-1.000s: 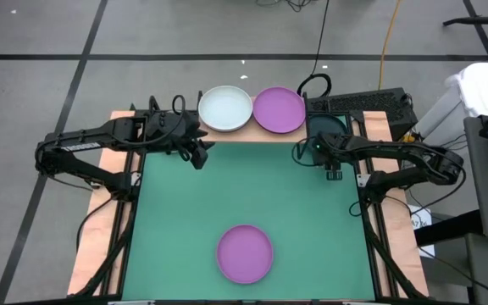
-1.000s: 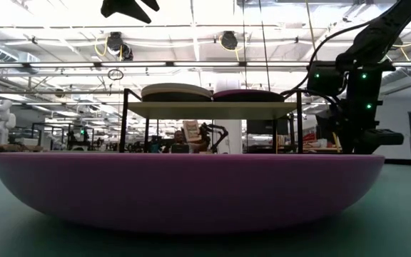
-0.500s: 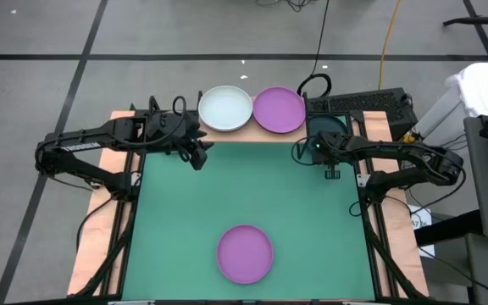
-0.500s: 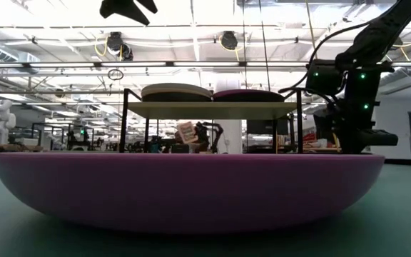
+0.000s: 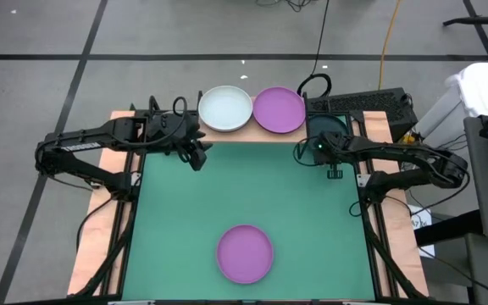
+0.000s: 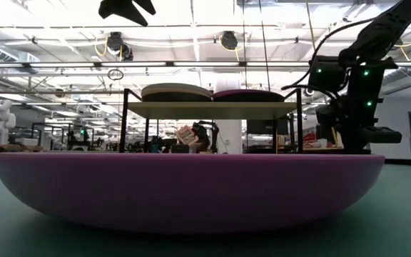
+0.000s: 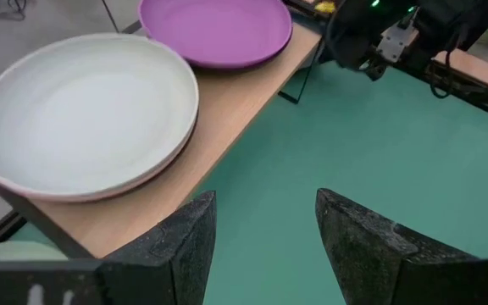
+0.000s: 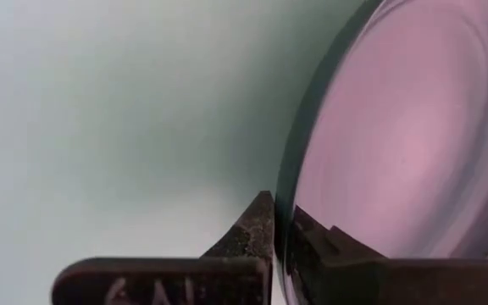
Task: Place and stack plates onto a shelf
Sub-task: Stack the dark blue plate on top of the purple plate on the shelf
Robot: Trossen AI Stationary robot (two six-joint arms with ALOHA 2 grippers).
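On the shelf (image 5: 252, 135) at the table's far edge, a white plate (image 5: 224, 108) lies on top of another plate, beside a purple plate (image 5: 279, 109). A second purple plate (image 5: 245, 252) lies flat on the green mat near the front edge. My left gripper (image 5: 197, 158) hangs open and empty, high over the mat just in front of the shelf's left end. My right gripper (image 5: 335, 172) is at the far right of the mat, shut on a plate (image 8: 396, 144) with a dark rim and a glossy, pink-tinged face. That plate shows in the right wrist view and the high view. My right gripper pinches the plate's rim (image 8: 288, 191) between its two fingers, one on the plate's inner side and one outside it. The fingers come from above, pointing down at the mat. Whether the plate rests on the table or hangs clear, I cannot tell.
The table's right edge and its wood side strip (image 5: 390, 229) run close to my right gripper. A dark, keyboard-like object (image 5: 371, 103) lies beyond the shelf's right end. Bare green mat (image 5: 252, 191) stretches between the shelf and the near purple plate.
My right gripper has shut: the gap between its fingertips, wide a second ago, has closed, with the arm staying in about the same place.
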